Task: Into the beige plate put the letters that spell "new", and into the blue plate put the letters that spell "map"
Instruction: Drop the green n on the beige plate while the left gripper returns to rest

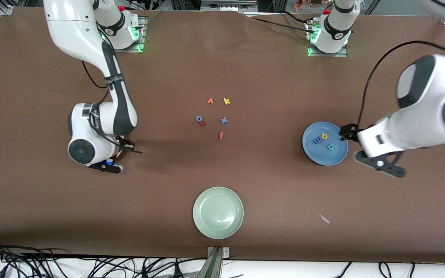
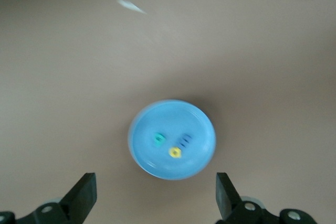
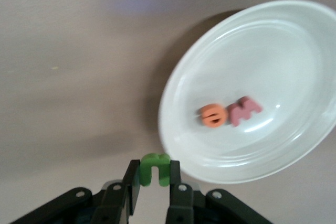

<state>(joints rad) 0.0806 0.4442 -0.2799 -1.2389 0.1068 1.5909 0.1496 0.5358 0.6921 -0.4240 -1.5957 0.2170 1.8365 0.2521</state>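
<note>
Right arm's end: right gripper [image 3: 154,176] was low over the table, hidden under its own wrist in the front view. In the right wrist view its fingers [image 3: 133,182] were clamped on the green n [image 3: 154,164], upright between the pads. The n was right at the rim of the beige plate [image 3: 294,24], not yet in it. Inside the plate were the orange e [image 3: 212,115] and the pink w [image 3: 244,110], touching each other near the middle.

Mid-table had a loose cluster, none touching a plate: orange letter [image 1: 210,101] and yellow k [image 1: 226,101] side by side farthest from the front camera. Next came a blue ring-shaped letter [image 1: 199,119] touching a small red letter [image 1: 202,124], with the blue x [image 1: 224,120] beside them. The orange-red f [image 1: 221,135] was nearest the camera. The pale green plate [image 1: 198,211] sat well nearer the front camera, nothing in it.

A small white scrap [image 1: 324,218] lay on the table between the green plate and the left arm's end.

Left arm's end: blue plate [image 1: 309,150] held all three of its letters. Blue m [image 1: 317,140] and yellow a [image 1: 324,136] were close together, teal p [image 1: 331,146] just beside them.

Left gripper [image 2: 155,195] was up over the table just beside the blue plate, fingers [image 2: 84,192] spread wide, nothing between them.
</note>
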